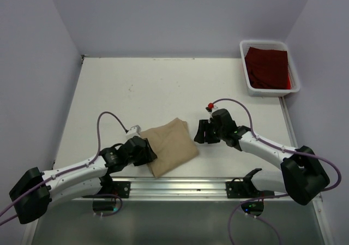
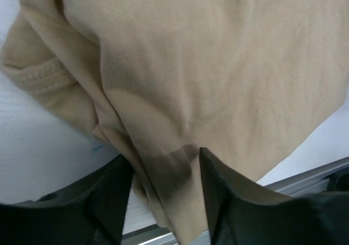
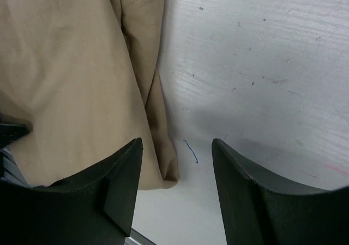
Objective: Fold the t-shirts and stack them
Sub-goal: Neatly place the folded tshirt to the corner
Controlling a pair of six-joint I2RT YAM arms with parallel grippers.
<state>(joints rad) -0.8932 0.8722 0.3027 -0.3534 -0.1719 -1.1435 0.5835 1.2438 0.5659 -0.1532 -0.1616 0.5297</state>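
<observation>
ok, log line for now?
tan t-shirt: folded | dark red t-shirt: in white bin | left jaws: open over tan t-shirt | right jaws: open beside it

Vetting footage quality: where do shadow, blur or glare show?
Top external: even, sharp; bright red glow edging the dark red t-shirt. Left wrist: left claw shadows the tan t-shirt. Right wrist: faint shadow on the table by the right claw.

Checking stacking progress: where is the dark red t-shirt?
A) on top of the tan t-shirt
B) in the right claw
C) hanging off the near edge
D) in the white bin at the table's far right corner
D: the dark red t-shirt lies inside the white bin, well apart from the folded tan t-shirt.
</observation>
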